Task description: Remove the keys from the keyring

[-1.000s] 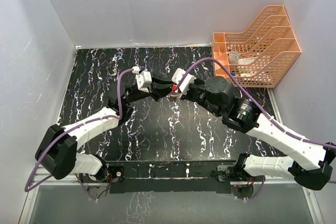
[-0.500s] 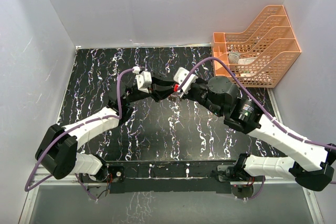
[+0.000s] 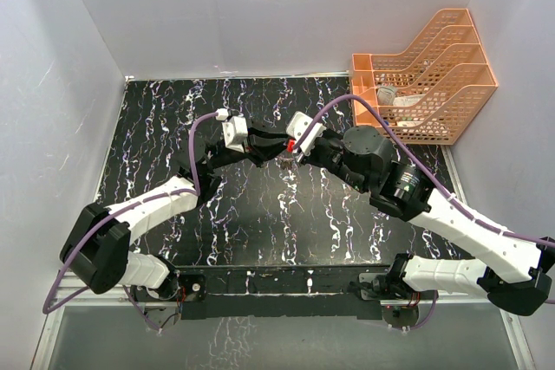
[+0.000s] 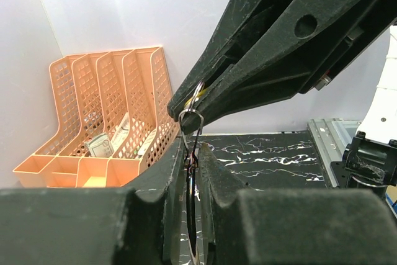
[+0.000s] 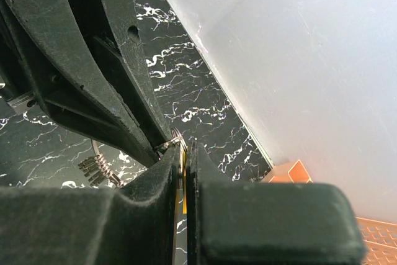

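Left end effector (image 4: pixel 193 151), right end effector (image 4: pixel 189 111) both clamp keyring (image 4: pixel 199 130), jaws narrow; best to tension ring; ease keys (image 5: pixel 94 169) toward split.

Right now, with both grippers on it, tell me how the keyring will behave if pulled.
The keyring looks like thin wire, so probably light and springy rather than floppy. Held by the narrow tips of the left gripper and right gripper, it may pivot or slip if tugged.
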### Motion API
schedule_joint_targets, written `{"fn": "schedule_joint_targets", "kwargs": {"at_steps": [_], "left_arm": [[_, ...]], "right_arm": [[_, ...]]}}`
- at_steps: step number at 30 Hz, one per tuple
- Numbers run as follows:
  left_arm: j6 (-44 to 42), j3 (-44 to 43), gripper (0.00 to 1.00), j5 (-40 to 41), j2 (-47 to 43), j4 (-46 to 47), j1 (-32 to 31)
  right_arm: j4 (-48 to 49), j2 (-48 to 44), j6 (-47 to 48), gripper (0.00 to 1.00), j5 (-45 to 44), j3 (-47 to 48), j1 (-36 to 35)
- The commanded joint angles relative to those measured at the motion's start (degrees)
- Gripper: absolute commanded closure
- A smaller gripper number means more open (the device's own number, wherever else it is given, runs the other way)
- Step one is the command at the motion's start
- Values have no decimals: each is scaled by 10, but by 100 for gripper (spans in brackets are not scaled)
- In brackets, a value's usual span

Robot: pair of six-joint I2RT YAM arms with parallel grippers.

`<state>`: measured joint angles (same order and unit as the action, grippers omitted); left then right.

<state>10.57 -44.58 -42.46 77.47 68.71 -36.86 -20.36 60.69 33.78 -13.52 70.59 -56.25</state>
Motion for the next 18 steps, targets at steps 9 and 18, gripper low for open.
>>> {"fn": "schedule_joint_targets", "kwargs": {"at_steps": [9,18], "left_arm": [[9,-16,84,5,-3,36,0],[20,-8,78,17,-4,54,0]], "right_arm": [[52,-15,-3,100,5,3,-2],[50,-13,-2,100,5,3,-3]]}}
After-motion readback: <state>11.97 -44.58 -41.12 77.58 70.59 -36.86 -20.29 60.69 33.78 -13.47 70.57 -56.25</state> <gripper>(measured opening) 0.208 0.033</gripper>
